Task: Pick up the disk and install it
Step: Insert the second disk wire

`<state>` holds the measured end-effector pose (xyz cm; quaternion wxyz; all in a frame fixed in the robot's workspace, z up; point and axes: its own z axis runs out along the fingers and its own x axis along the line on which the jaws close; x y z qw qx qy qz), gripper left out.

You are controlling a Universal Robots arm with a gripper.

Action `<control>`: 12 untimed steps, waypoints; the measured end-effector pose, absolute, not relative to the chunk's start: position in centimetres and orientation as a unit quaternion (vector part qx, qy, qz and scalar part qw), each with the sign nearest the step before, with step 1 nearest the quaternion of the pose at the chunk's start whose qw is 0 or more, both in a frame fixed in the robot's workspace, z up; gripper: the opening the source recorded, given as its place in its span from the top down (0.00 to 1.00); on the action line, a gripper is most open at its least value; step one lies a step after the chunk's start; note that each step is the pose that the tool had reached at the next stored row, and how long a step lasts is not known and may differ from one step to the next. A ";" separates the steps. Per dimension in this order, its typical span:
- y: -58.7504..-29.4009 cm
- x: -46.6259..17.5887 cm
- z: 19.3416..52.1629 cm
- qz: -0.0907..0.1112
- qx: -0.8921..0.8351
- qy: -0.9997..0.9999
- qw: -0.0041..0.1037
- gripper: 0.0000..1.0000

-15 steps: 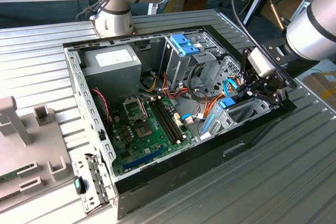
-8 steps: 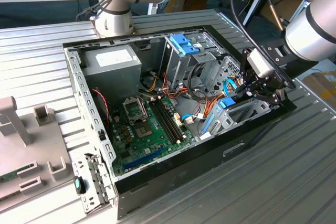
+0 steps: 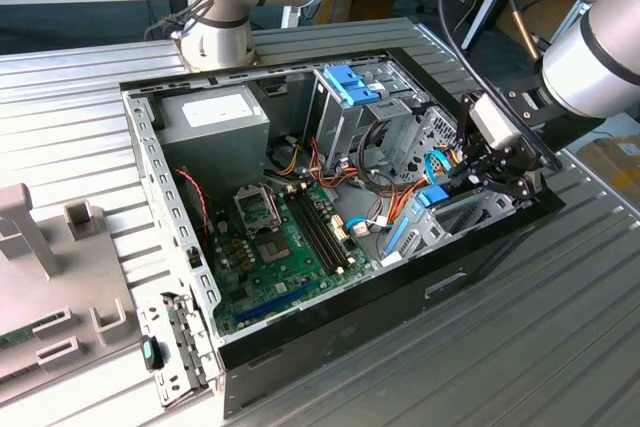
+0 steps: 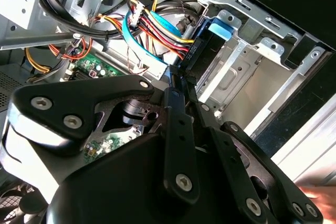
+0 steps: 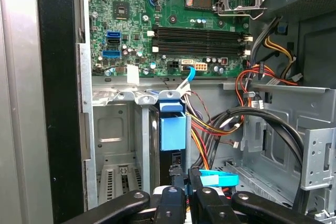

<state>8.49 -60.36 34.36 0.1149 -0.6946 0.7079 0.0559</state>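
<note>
Inside the open computer case [image 3: 300, 347] on the table [image 3: 560, 347], the claw [image 5: 187, 179] is clenched on the disk [image 5: 172, 129], which stands on edge (blue end tab away from the claw) in the metal drive bay [image 5: 113, 129], just beside the motherboard [image 5: 173, 19].

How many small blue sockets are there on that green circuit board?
2. On the green circuit board, in the first wrist view, one small blue socket sits right next to the other, near the board's edge. More may be hidden under cables.
</note>
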 end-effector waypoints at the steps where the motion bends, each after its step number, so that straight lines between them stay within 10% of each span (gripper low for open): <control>1: -60.4 8.5 34.4 0.056 -0.695 0.708 0.115 0.84; 12: -60.4 8.5 34.2 0.057 -0.694 0.708 0.116 0.84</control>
